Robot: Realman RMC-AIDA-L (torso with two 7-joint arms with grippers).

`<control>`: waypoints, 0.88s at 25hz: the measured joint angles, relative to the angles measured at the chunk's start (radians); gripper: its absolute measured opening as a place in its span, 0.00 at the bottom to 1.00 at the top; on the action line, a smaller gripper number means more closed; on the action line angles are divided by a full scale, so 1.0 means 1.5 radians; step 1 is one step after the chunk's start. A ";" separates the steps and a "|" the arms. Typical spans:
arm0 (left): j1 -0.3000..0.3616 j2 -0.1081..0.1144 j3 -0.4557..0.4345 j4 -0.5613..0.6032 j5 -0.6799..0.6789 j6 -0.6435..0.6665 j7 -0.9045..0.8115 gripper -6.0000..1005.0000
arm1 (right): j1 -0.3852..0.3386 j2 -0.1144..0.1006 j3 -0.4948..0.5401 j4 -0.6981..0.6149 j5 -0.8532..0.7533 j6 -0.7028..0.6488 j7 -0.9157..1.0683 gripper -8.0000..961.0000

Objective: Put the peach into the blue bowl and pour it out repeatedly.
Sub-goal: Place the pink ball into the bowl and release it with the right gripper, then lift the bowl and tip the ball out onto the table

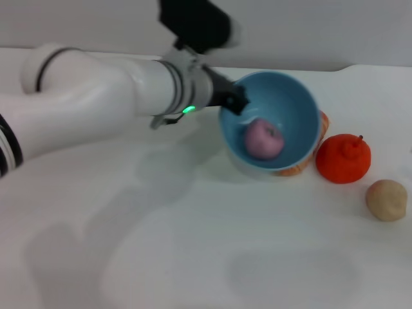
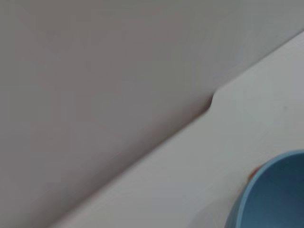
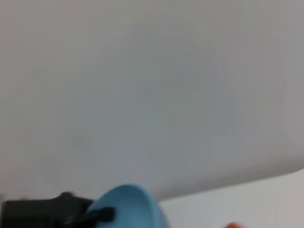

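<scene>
Fingers of the left gripper clamp the near rim of the blue bowl, which tilts with its opening toward the camera. Just past the fingertips, inside the bowl's lower wall, lies the peach. Farther out sit 1 orange fruit and 1 tan lump on the white table. No writing is legible anywhere.

– Where's the peach?
– In the blue bowl, tilted, left end effector at its left rim.
– Rest of the table?
– Fruit just right of the bowl — lump right of that, nearer the front.
</scene>
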 joint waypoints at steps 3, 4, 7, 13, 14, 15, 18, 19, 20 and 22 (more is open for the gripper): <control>-0.004 -0.004 0.054 0.014 0.054 -0.061 0.025 0.01 | -0.031 0.000 0.050 0.031 0.009 -0.004 -0.043 0.50; -0.006 -0.005 0.071 0.017 0.073 -0.082 0.029 0.01 | -0.038 0.000 0.056 0.038 0.008 -0.004 -0.048 0.49; -0.004 -0.006 0.118 0.032 0.120 -0.146 0.036 0.01 | -0.051 0.001 0.073 0.070 0.007 -0.002 -0.078 0.49; 0.034 -0.006 0.184 0.060 0.207 -0.267 0.113 0.01 | -0.062 0.002 0.121 0.143 0.007 0.003 -0.156 0.49; 0.045 -0.006 0.198 0.064 0.215 -0.295 0.148 0.01 | -0.065 0.002 0.124 0.150 0.008 0.012 -0.159 0.48; 0.053 -0.006 0.207 0.064 0.219 -0.315 0.175 0.01 | -0.065 0.002 0.124 0.150 0.008 0.012 -0.159 0.48; 0.087 -0.008 0.236 0.064 0.221 -0.397 0.302 0.01 | -0.071 0.001 0.137 0.151 0.010 0.036 -0.160 0.48; 0.096 -0.008 0.241 0.064 0.220 -0.412 0.344 0.01 | -0.073 0.001 0.145 0.152 0.010 0.043 -0.160 0.48; 0.104 -0.008 0.244 0.064 0.219 -0.421 0.375 0.01 | -0.075 0.001 0.153 0.152 0.010 0.046 -0.160 0.48; 0.113 -0.008 0.246 0.066 0.217 -0.436 0.423 0.01 | -0.079 0.001 0.171 0.153 0.008 0.050 -0.161 0.48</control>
